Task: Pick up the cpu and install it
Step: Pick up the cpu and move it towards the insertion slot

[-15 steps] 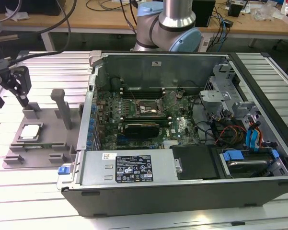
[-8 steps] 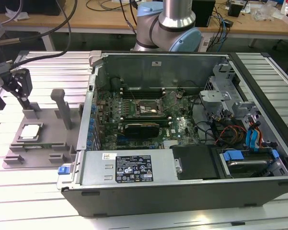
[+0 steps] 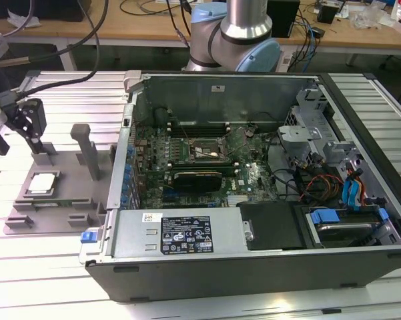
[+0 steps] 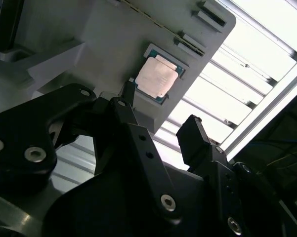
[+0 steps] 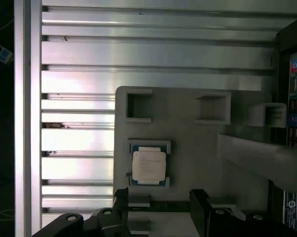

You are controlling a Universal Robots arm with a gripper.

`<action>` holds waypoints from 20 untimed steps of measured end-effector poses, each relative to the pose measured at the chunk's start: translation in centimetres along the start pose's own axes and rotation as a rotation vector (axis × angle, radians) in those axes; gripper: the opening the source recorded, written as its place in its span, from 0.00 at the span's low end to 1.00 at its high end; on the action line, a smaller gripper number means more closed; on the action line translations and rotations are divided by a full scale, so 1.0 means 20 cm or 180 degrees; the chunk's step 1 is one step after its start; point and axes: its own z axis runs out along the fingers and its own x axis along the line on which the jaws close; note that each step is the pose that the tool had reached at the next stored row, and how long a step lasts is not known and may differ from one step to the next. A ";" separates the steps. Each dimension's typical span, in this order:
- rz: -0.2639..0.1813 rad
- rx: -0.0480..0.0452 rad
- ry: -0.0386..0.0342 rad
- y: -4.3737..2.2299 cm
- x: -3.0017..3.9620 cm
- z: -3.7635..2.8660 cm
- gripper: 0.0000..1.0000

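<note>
The cpu [image 3: 42,182], a small square chip with a pale shiny top, lies flat in a recess of the grey plastic tray [image 3: 67,175] at the exterior view's left. My gripper [image 3: 32,133] hangs above the tray's far side, apart from the chip. In both wrist views the black fingers stand open with nothing between them: gripper [image 4: 158,116] just short of the cpu [image 4: 158,78], and gripper [image 5: 159,197] with the cpu [image 5: 149,166] a little beyond its tips. The motherboard's socket frame [image 3: 207,152] lies inside the open computer case.
The open computer case [image 3: 253,267] fills the middle and the exterior view's right, its side wall rising beside the tray. Grey upright posts [image 3: 87,150] stand on the tray between the chip and the case. Ribbed aluminium table slats [image 5: 138,59] surround the tray.
</note>
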 end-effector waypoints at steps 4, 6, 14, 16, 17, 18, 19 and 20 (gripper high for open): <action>0.0000 0.0000 0.0000 0.000 0.000 0.020 0.62; 0.0000 0.0000 0.0000 0.001 0.001 0.025 0.62; 0.0000 0.0000 0.0000 0.002 0.002 0.064 0.62; 0.0000 0.0000 0.0000 0.002 0.002 0.073 0.62; 0.0000 0.0000 0.0000 0.002 0.002 0.076 0.62; 0.0000 0.0000 0.0000 0.002 0.002 0.078 0.62; 0.0000 0.0000 0.0000 0.002 0.002 0.081 0.62; 0.0000 0.0000 0.0000 0.002 0.002 0.085 0.62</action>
